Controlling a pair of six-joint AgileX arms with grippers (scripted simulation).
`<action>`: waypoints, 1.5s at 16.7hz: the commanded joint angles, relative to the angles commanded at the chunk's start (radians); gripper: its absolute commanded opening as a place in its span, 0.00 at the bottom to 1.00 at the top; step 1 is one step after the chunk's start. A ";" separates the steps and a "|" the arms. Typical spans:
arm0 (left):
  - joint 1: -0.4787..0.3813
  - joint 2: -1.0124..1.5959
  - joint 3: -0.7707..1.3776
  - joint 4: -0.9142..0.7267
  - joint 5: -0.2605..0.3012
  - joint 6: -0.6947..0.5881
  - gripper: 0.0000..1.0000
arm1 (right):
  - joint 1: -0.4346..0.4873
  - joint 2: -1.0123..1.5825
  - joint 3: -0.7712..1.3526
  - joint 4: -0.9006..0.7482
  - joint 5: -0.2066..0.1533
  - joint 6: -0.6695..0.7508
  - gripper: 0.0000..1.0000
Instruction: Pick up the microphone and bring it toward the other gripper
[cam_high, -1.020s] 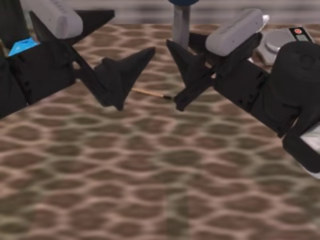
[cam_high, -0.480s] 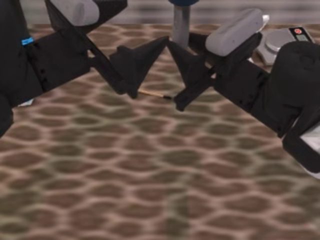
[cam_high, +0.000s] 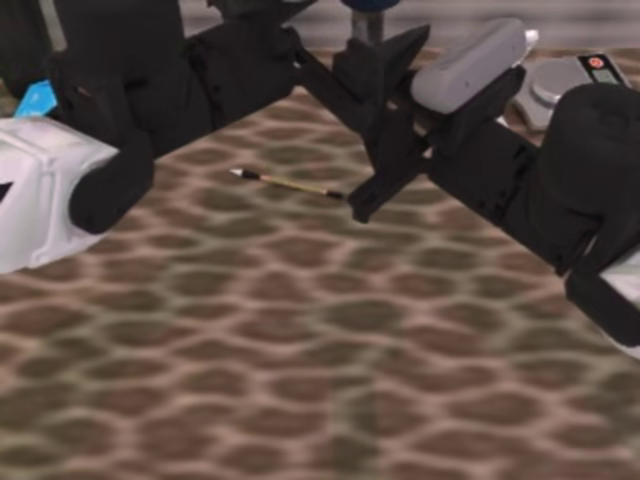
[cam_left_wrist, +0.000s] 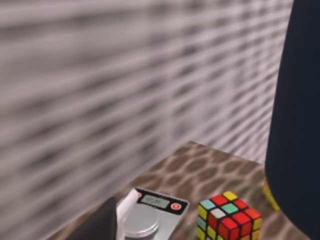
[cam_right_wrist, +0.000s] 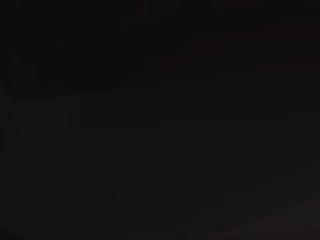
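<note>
With both claws crowded at the microphone (cam_high: 366, 22) (right claw (cam_high: 385, 130) seems pinching it, left claw (cam_high: 375, 65) I cannot tell), I risk a collision knocking it loose.

no text, number or brand is legible; the scale (cam_left_wrist: 155, 212) near the cube (cam_left_wrist: 229, 216) bears only a display of unreadable marks and a red round button sign beside it.
</note>
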 joint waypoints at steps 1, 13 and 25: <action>0.000 0.000 0.000 0.000 0.000 0.000 1.00 | 0.000 0.000 0.000 0.000 0.000 0.000 0.00; 0.000 0.000 0.000 0.000 0.000 0.000 0.25 | 0.000 0.000 0.000 0.000 0.000 0.000 0.00; 0.000 0.000 0.000 0.000 0.000 0.000 0.00 | 0.000 0.000 0.000 0.000 0.000 0.000 0.00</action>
